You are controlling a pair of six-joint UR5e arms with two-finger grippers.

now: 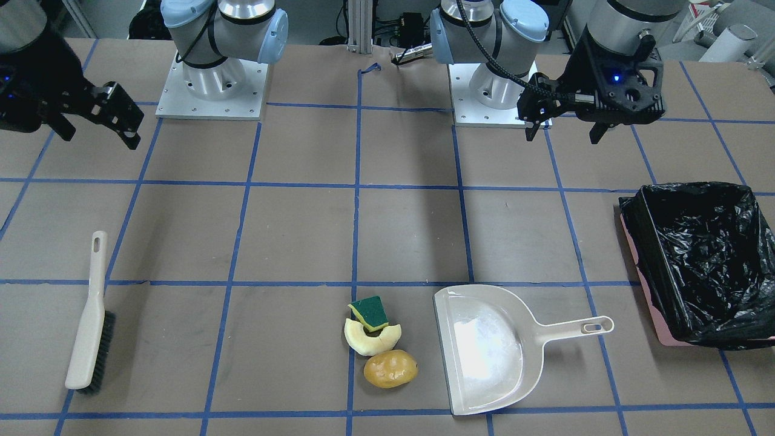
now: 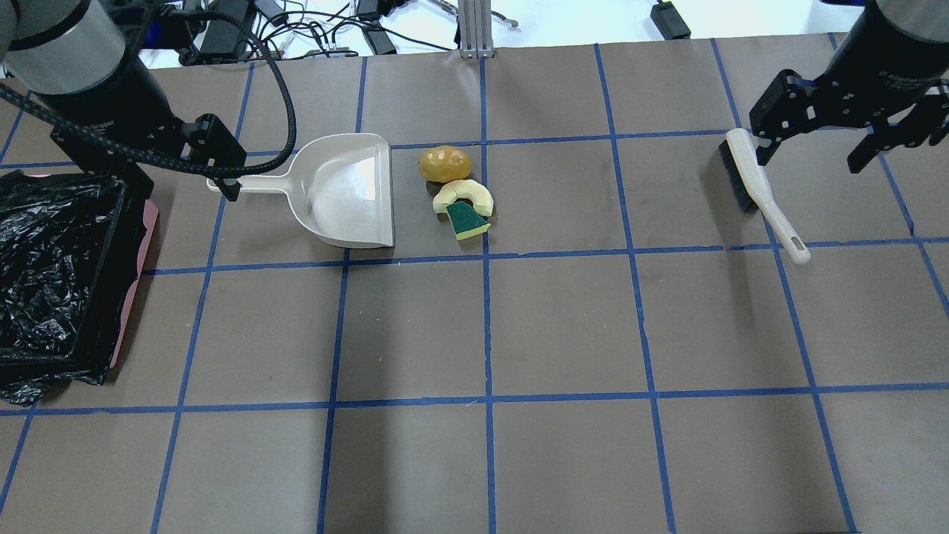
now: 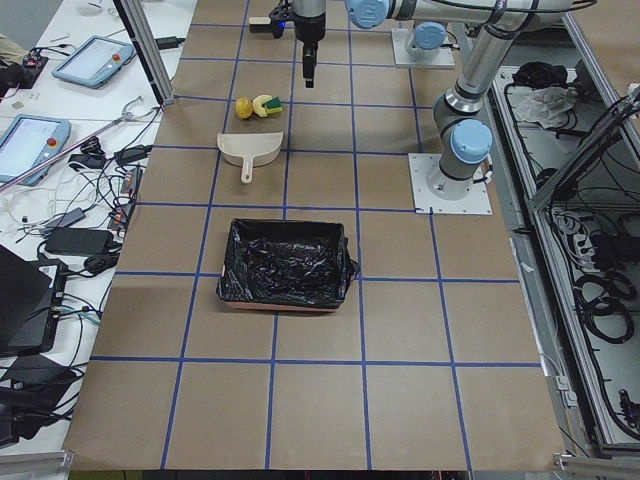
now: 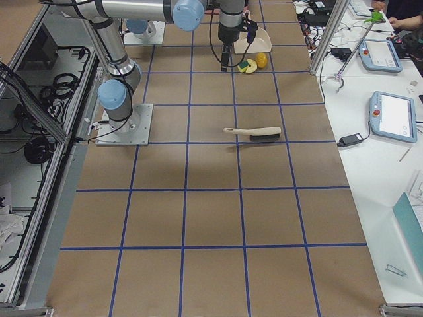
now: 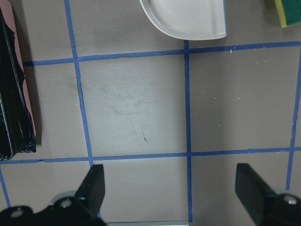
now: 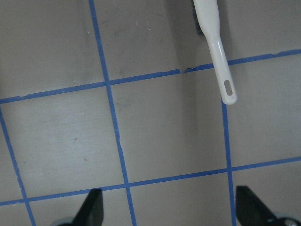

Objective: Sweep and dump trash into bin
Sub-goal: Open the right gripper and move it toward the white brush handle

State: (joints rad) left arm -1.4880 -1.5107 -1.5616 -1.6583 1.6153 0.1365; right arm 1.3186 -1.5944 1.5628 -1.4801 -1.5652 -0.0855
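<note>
- Brown paper with a grid of blue tape covers the table (image 2: pixel 563 326), and both arms hang above it and hold nothing.
- We see the bin (image 1: pixel 663 266) on the robot's left side. It is a pink box, and inside it only the crinkled black bag shows.
- Between the bin and the trash lies the dustpan (image 1: pixel 484 351), flat on the table. Its pan shows only its own shiny surface, its handle points toward the bin, and its straight open edge faces the trash.
- The trash sits just beside this open edge in one small group. The sponge piece (image 1: pixel 369 312) leans on the fruit slice (image 1: pixel 363 345), and the potato-like lump (image 1: pixel 390 369) is just beside the slice.
- The brush (image 1: pixel 91 315) lies on the robot's right side, well apart from the trash, with bare squares between them.
- The left gripper (image 1: pixel 563 136) hovers with its fingers wide apart, near the bin and the dustpan handle.
- The right gripper (image 6: pixel 169 207) is also spread wide, above the table near the brush handle.
- One row of squares separates the trash from the far table edge, and wide bare squares lie between the trash and the robot bases.
</note>
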